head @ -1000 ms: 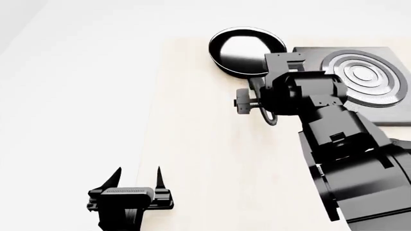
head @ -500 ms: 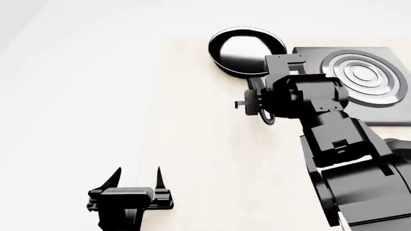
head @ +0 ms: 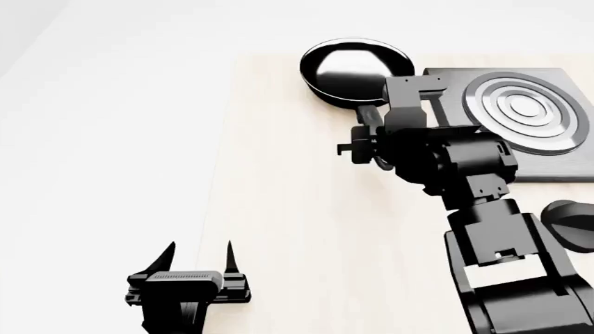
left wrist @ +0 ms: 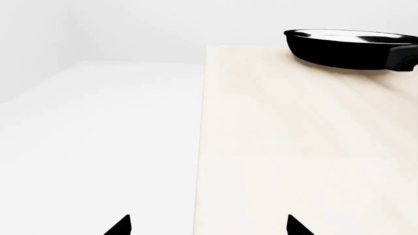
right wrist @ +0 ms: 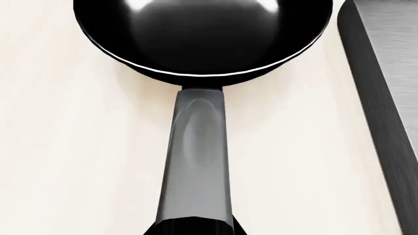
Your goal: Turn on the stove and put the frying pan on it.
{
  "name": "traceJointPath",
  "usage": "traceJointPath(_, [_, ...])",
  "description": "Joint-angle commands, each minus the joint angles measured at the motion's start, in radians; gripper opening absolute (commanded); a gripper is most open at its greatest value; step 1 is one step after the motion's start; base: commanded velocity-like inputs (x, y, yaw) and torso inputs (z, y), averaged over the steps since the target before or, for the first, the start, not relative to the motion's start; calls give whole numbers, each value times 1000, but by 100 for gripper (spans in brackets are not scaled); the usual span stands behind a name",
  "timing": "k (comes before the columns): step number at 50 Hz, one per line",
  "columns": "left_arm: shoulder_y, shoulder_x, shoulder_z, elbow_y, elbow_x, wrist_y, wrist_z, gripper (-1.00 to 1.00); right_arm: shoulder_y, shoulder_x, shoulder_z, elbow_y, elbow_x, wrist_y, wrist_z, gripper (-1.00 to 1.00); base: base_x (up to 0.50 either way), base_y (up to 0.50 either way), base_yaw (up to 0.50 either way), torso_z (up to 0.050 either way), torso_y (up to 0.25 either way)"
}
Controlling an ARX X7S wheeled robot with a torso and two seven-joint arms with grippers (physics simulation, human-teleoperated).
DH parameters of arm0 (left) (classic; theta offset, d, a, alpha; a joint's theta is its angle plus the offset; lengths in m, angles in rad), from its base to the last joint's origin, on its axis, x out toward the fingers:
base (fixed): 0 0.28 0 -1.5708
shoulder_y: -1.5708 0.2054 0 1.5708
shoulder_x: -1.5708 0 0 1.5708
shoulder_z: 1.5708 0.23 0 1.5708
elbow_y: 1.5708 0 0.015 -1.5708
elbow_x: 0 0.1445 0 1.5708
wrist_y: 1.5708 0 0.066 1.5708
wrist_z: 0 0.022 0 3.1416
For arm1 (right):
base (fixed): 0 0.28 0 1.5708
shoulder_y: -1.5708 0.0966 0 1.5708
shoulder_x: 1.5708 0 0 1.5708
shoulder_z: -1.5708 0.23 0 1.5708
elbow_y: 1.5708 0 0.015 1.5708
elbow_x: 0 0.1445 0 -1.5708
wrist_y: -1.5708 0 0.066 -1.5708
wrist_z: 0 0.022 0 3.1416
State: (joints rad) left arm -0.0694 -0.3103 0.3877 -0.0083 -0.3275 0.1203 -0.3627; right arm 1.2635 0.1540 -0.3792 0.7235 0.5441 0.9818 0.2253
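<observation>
Frying pan [head: 355, 71] flat on the pale wooden table [head: 297, 229], glossy black, shiny inside, just beside the stove [head: 519, 118] on the side away from the ring burner [head: 529, 111], apart from the slab by a narrow strip of wood. Handle [right wrist: 196, 161] running back from the pan bowl toward the robot, long and dark, seen from straight above in the right wrist view, with the stove edge alongside it.

Right gripper [head: 371, 142] over that handle, at its near end, arm body covering most of it in the head view. Fingertips visible at the bottom of the right wrist view, one on each side of the handle, closed in on it.

Small round black knob [head: 568, 224] on the table nearer the robot than the stove, past the stove's near edge, partly behind the right arm.

Left gripper [head: 199, 257] well apart from the pan, near the table's left edge and much closer to the robot. Two pointed fingertips [left wrist: 121, 226] spread wide, nothing between them, one over the table and one past its edge above the white floor. Pan visible from that wrist view at the far end of the table.
</observation>
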Motion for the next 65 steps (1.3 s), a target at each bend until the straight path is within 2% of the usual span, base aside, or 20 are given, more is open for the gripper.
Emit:
traceJointPath(1, [11, -6, 3, -26, -2, -24, -9, 100, -60, 27, 45, -209, 15, 6, 49, -100, 0, 0, 3, 0, 0])
traceJointPath(17, [10, -8, 6, -27, -5, -25, -13, 100, -176, 65, 98, -451, 66, 42, 131, -100, 0, 0, 0, 0, 0])
traceJointPath(27, [10, -9, 9, -27, -5, -24, -14, 100, -236, 77, 200, -644, 145, 162, 254, -100, 0, 0, 1, 0, 0])
traceJointPath(36, [9, -10, 10, -28, -8, -22, -15, 100, -244, 82, 236, -721, 173, 235, 327, -100, 0, 0, 0, 0, 0])
traceJointPath(44, [9, -10, 13, -30, -6, -20, -17, 100, -168, 120, 219, -770, 186, 387, 394, -100, 0, 0, 0, 0, 0])
traceJointPath(58, [8, -13, 14, -30, -10, -20, -19, 100, -12, 142, 365, -725, 270, 575, 461, -100, 0, 0, 0, 0, 0])
traceJointPath(65, [9, -14, 15, -29, -12, -21, -21, 100, 25, 195, 374, -683, 400, 579, 543, -100, 0, 0, 0, 0, 3])
